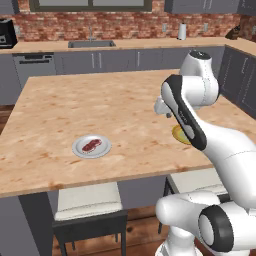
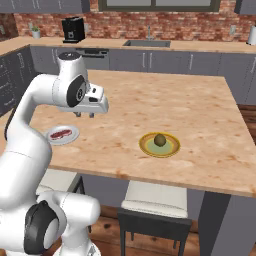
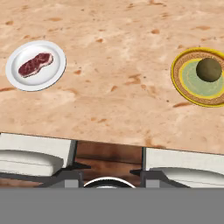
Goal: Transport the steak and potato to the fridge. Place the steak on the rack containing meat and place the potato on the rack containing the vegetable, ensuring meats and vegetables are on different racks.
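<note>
steak on white plate, potato in yellow dish

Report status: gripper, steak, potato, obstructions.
Gripper above the wooden counter, holding nothing, jaw state unclear. Red marbled steak on round white plate. Olive-brown potato on yellow-green plate. Nothing between them.

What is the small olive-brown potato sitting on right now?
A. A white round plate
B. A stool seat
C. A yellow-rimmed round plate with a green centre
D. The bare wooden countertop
C: the small olive-brown oval potato rests on the yellow-rimmed round plate with a green centre, while the white round plate holds the flat red-pink steak further along the wooden countertop.
</note>
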Controlling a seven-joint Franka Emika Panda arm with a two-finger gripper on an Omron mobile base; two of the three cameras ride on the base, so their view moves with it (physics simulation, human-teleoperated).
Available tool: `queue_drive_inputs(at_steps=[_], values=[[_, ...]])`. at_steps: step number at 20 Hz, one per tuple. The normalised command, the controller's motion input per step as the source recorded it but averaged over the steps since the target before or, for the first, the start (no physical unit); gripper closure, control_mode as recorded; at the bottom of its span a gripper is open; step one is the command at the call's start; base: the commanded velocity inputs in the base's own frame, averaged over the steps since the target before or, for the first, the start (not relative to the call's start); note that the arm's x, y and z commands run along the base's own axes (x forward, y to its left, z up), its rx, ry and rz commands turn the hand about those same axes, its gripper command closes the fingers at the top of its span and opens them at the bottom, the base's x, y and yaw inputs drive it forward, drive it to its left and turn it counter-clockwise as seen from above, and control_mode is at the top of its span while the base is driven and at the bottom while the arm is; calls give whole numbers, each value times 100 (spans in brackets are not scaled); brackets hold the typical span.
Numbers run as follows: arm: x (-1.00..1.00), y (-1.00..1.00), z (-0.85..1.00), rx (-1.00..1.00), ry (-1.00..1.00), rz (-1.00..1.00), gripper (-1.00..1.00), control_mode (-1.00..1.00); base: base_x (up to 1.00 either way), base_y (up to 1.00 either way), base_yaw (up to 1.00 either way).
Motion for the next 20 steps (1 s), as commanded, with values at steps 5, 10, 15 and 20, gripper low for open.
queue_drive_inputs(at_steps=[5, 10, 15, 20], values=[[-53, 12, 0, 0, -3, 2, -100, -100, 0, 0, 0], [-69, 31, -2, 5, -1, 0, -100, -100, 0, 0, 0], [-31, 59, -8, 5, 0, 0, -100, -100, 0, 0, 0], [-9, 73, -20, 1, 2, -10, -100, -100, 0, 0, 0]])
